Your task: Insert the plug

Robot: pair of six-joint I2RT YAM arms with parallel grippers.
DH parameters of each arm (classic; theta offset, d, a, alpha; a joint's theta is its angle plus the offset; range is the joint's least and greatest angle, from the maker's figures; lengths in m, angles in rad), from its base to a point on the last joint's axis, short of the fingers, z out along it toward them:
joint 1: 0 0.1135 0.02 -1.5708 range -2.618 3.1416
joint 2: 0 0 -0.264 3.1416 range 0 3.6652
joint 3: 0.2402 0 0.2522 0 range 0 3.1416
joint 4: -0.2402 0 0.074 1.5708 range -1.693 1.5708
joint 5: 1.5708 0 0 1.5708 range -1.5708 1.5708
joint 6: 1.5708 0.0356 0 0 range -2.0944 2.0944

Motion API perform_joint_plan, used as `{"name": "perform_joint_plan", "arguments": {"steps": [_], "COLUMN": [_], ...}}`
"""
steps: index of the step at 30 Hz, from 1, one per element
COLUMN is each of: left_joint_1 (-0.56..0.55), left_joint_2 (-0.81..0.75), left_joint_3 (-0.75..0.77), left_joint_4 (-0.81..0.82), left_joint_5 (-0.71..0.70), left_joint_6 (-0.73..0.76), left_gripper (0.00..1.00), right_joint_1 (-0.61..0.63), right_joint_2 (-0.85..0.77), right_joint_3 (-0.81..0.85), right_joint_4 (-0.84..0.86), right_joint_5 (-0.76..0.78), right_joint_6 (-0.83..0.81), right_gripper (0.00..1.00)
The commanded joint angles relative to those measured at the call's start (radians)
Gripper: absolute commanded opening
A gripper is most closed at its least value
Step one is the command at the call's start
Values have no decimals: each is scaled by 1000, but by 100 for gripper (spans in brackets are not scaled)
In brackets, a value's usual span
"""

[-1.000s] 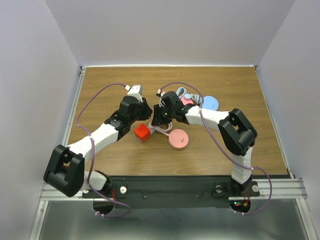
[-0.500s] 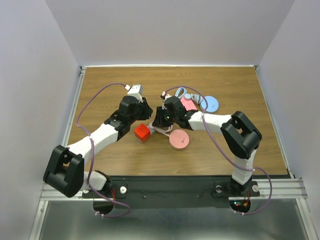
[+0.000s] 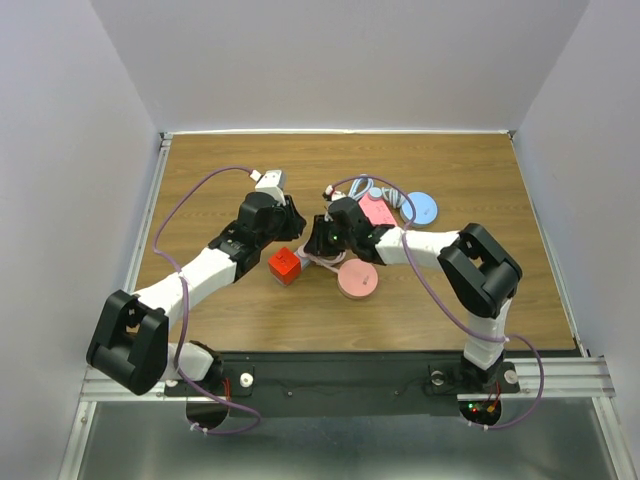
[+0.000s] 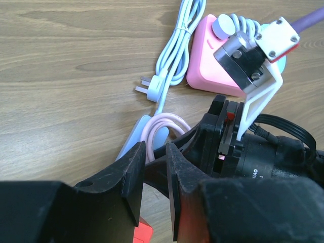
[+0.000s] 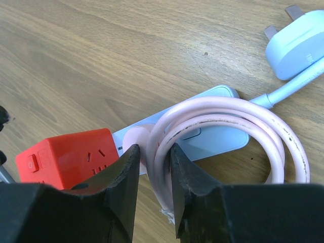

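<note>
So the right gripper is down low in the middle of the counter. In its wrist view, its fingers sit on either side of a looped pink cord, close enough that it looks clamped on it. I can't really make out the cord's plug end. There's a rounded pink bit right by the fingers, but I can't tell what it is.

The loop lies on top of a flat light blue strip. The red socket cube is just beside that, touching or nearly touching its end, with its socket face turned up and toward the camera.

The left gripper hangs right next to the right one, just past the red cube as seen from above. Its fingers are nearly together with a slim gap, and there's nothing between them. Through the gap you see some of the black body of the right gripper, the pink cord, the wood and a corner of the red cube.

There's also a light blue plug lying loose on the wood with its prongs bare, and its cable runs off toward the far side. A pink power block sits behind the right wrist. In the top view there's a pink disc just on the near side of the right gripper and a blue disc beside the pink block.
</note>
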State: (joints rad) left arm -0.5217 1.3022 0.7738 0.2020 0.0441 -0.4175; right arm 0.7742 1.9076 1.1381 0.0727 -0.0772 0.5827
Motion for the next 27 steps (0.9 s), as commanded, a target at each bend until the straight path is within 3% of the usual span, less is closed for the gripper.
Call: {"name": "perform_joint_plan", "arguments": {"steps": [1,6,8,10,13,21,27], "left_joint_1": [2,3,6,9,14,22,43], "left_joint_2": [-23,-32,-46,-61,-75,-107,-179], "left_joint_3": [-8,-2,1,10,27,105,171], "left_joint_4": [45,43,37,21,-1,-87,-176], "left_joint_5": [0,-13,-27,-36,-76,-139,-240], "left_joint_6": [3,-1,-1,-7,-12,-3,22], "left_gripper": [34,34,35,38,43,51,75], "right_joint_1": [45,46,45,45,43,17,-35], "right_joint_2": [103,64,42,13,1,-73,-258], "right_joint_3": [-136,-133,-110,-60,30,203,152], "right_joint_4": [-307,-304,-306,-309,-313,-326,-327], "right_joint_5": [111,97,105,106,114,125,154], "right_joint_6": [-34,-27,-38,-50,-96,-165,-199], "right_gripper": [14,16,26,48,67,77,90]}}
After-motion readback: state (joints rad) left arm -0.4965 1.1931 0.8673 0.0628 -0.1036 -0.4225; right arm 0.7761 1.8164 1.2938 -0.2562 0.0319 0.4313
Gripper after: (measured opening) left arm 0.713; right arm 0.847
